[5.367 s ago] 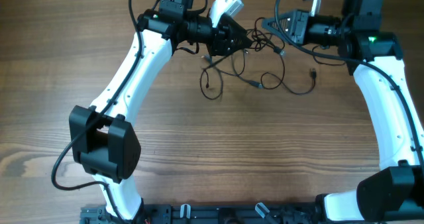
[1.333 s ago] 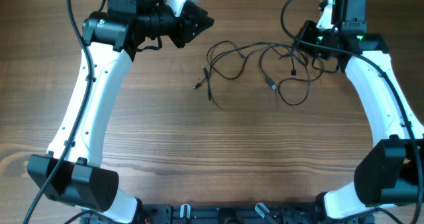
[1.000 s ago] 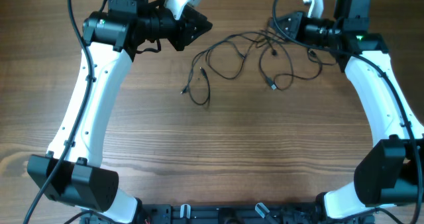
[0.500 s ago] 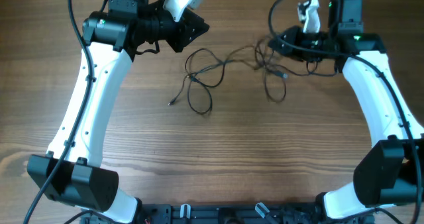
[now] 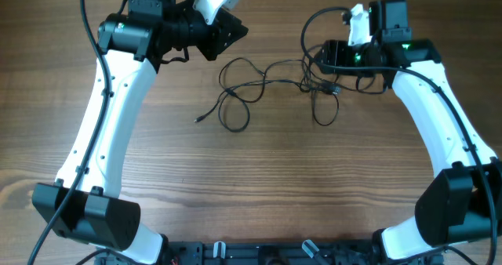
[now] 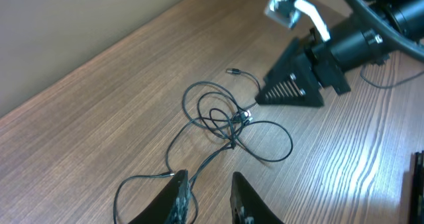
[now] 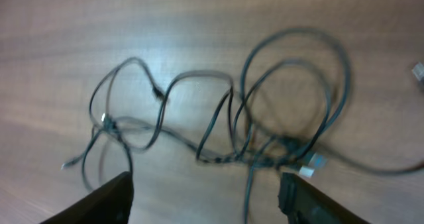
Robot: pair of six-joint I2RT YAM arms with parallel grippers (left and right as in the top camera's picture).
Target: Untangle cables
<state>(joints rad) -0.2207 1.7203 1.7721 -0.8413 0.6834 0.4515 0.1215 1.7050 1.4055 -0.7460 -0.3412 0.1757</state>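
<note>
Your cables (image 7: 225, 158) lie in a loose tangle on the table (image 5: 251, 179), between the two arms. Your right gripper (image 7: 205, 201) hangs wide open just above them. Your left gripper (image 6: 209, 197) is open only a little.

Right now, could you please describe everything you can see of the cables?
The cables are several very thin black wires lying slack on the wooden table. They cross in a small knot near the middle, with loose loops spreading either side. Small plug ends show, one silver-tipped by the knot. One end lies below the right gripper, whose jaws stand open, gripping nothing. A strand passes behind a finger of the left gripper; there is no contact there.
</note>
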